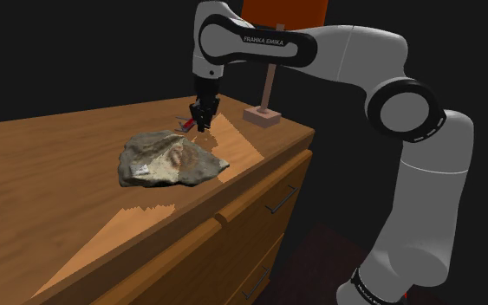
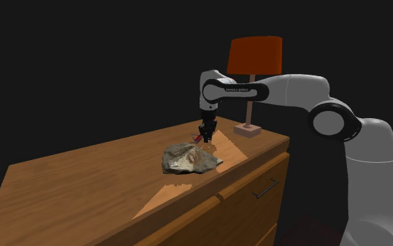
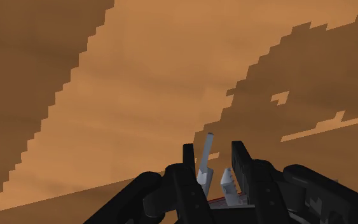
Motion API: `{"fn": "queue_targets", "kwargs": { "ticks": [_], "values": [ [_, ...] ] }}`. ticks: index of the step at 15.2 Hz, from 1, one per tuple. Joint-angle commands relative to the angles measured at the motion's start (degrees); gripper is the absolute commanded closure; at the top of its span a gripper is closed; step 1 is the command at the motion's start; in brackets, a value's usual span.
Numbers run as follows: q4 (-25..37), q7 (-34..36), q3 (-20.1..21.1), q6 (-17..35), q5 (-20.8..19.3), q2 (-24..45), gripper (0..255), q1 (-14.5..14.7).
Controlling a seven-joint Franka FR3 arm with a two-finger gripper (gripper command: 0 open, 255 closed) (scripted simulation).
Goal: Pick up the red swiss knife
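Observation:
The red swiss knife [image 1: 184, 125] shows as a small red and grey piece beside my black gripper [image 1: 202, 127], close over the wooden dresser top [image 1: 51, 173]. Through the wrist camera, its grey unfolded tools [image 3: 205, 160] stick up between my two fingers [image 3: 241, 160], and a red sliver of the handle lies beneath them. The gripper [image 3: 213, 153] is shut on the knife, clasping it from both sides. From the second exterior camera, the gripper [image 2: 205, 139] hangs just behind the rock, with a trace of red [image 2: 197, 138] next to it.
A large grey-brown rock [image 1: 171, 160] lies on the dresser top just in front of the gripper. A lamp with an orange shade [image 2: 255, 54] stands on a square base [image 1: 263, 116] near the dresser's far corner. Drawer fronts with handles [image 1: 279, 199] drop below the edge.

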Motion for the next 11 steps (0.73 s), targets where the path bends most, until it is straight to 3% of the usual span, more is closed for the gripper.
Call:
{"fn": "queue_targets", "kwargs": {
  "ticks": [1, 11],
  "values": [
    [-0.16, -0.01, -0.12, 0.04, -0.09, 0.11, 255, -0.10],
    [9.46, -0.07, -0.05, -7.33, -0.47, 2.38, 255, 0.41]
  ]
}}
